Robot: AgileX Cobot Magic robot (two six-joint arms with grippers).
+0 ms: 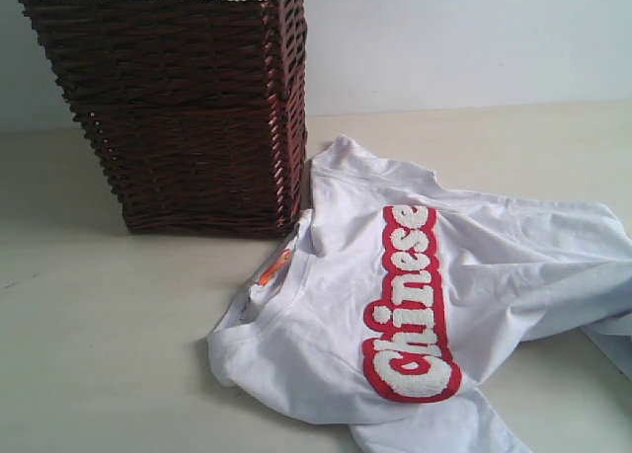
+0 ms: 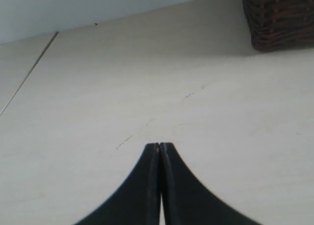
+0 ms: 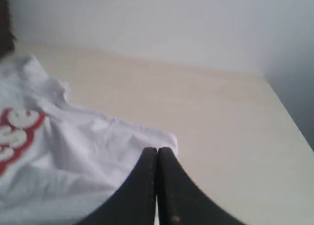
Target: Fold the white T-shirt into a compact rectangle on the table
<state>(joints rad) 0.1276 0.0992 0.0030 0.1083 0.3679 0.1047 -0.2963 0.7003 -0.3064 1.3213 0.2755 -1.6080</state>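
The white T-shirt [image 3: 73, 151] lies rumpled, lettering up, its edge just ahead of my right gripper [image 3: 157, 150], jaws pressed together, empty. My left gripper [image 2: 160, 145], likewise closed, faces open desk [image 2: 147, 73], basket [image 2: 279, 19] beyond.

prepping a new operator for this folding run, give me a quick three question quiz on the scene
1. True or false: the white T-shirt is already folded into a compact rectangle.
2. What stands next to the shirt's collar? A) brown wicker basket B) cardboard box C) metal bucket
3. Fill in: the left gripper and the right gripper are both ___.
Key: 1 false, it lies spread and rumpled; 2 A; 3 shut.
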